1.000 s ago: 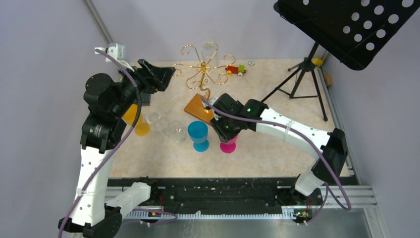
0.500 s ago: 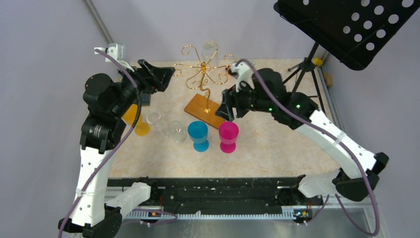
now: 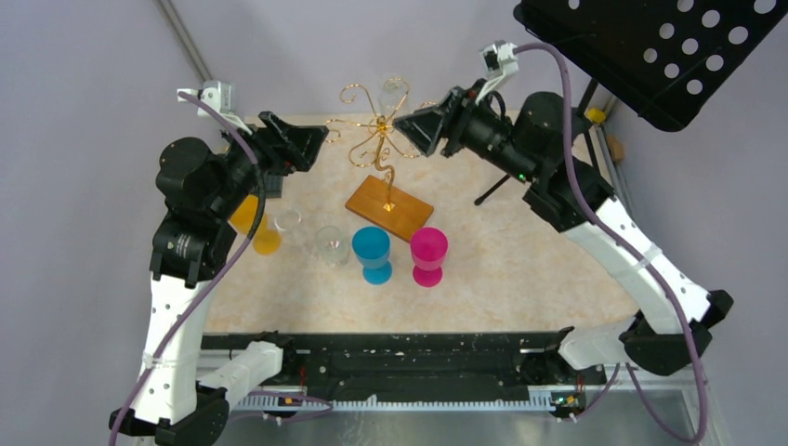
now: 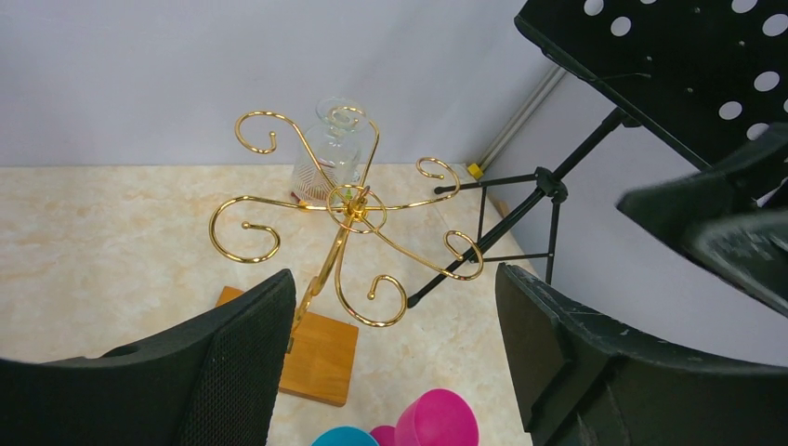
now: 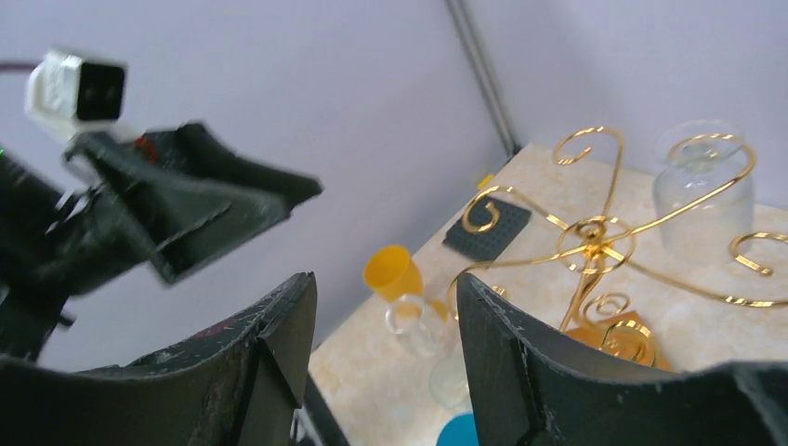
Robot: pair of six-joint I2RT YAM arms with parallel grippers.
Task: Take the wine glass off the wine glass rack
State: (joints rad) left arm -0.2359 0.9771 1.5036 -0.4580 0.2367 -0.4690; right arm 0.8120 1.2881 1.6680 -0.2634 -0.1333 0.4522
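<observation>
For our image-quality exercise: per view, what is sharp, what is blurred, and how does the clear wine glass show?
Top external: even light, sharp, wine glass faint against the wall. Left wrist: wine glass rack crisp, near fingers soft. Right wrist: left arm blurred.

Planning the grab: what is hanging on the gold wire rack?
One clear wine glass hangs from a far curled arm of the wine glass rack; the other arms look bare. How it catches in the curl is not clear.
</observation>
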